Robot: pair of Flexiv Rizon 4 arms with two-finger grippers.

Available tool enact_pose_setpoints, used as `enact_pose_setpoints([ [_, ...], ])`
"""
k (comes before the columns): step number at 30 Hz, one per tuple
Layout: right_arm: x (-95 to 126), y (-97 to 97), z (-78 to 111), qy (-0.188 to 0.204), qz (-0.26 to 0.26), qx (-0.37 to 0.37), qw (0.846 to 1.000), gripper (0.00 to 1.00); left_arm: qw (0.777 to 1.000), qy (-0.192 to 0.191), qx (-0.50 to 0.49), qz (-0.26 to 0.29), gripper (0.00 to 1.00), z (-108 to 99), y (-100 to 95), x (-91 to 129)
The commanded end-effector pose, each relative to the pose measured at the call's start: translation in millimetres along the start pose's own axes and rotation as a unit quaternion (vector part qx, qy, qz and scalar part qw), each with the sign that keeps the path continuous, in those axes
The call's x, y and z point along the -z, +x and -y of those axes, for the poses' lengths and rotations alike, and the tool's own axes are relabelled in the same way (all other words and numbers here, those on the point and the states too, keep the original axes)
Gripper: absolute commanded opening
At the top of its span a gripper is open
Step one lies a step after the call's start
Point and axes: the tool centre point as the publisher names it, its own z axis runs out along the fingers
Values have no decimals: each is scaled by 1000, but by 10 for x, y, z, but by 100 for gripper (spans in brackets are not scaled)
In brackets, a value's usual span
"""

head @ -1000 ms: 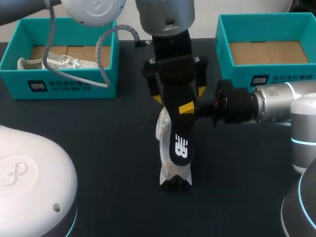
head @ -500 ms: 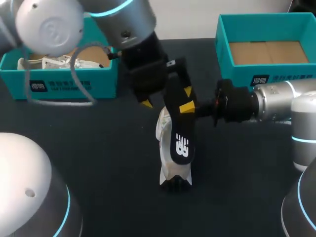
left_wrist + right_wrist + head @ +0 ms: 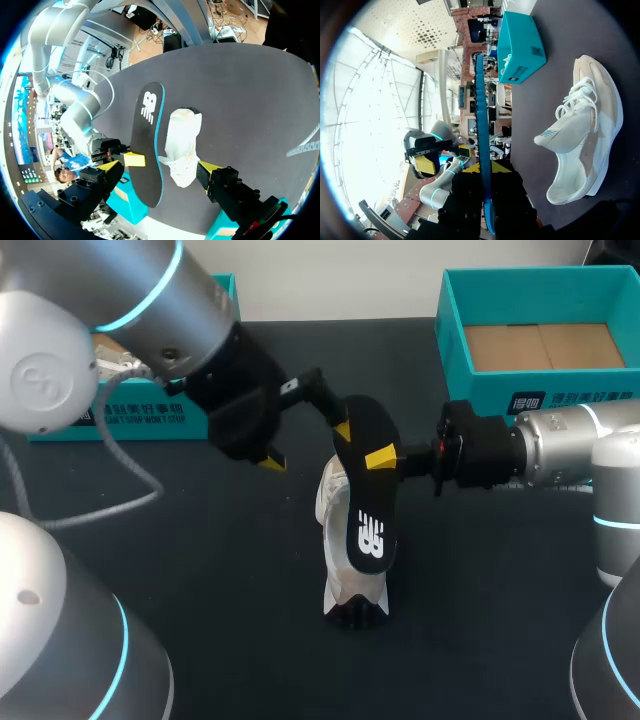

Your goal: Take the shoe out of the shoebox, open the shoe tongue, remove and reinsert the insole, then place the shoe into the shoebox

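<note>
A white shoe (image 3: 333, 502) rests on the dark table (image 3: 200, 570) at the middle. A black insole (image 3: 368, 510) with a white logo hangs over it, and my right gripper (image 3: 385, 456) is shut on the insole's upper end. In the right wrist view the insole (image 3: 482, 125) shows edge-on between that gripper's (image 3: 485, 170) fingers, with the shoe (image 3: 585, 125) beside it. My left gripper (image 3: 308, 445) stands open just left of the insole, holding nothing. From the left wrist, the insole (image 3: 147, 150) and shoe (image 3: 182, 145) lie ahead of the open gripper (image 3: 161, 167).
A teal shoebox (image 3: 540, 390) with a bare cardboard floor stands at the back right. A second teal box (image 3: 120, 415) at the back left is mostly hidden by my left arm. Dark table surface lies open in front of the shoe.
My left arm has swung from above the shoe to the left, and its open gripper has left the insole. The right gripper, insole and shoe have stayed put.
</note>
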Motion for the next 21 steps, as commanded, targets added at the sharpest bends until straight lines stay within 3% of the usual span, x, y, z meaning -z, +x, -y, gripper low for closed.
enact_pose_setpoints([
  [1,-2,2,18,-1,1,0,1000,0,977,-3,-5,213,100,12,151,15],
  [17,-2,-63,53,-7,-5,1,1000,0,977,-3,-5,213,100,12,151,15],
  [21,-18,-75,35,-8,-5,4,1000,0,963,-26,-31,267,100,-22,289,-113],
])
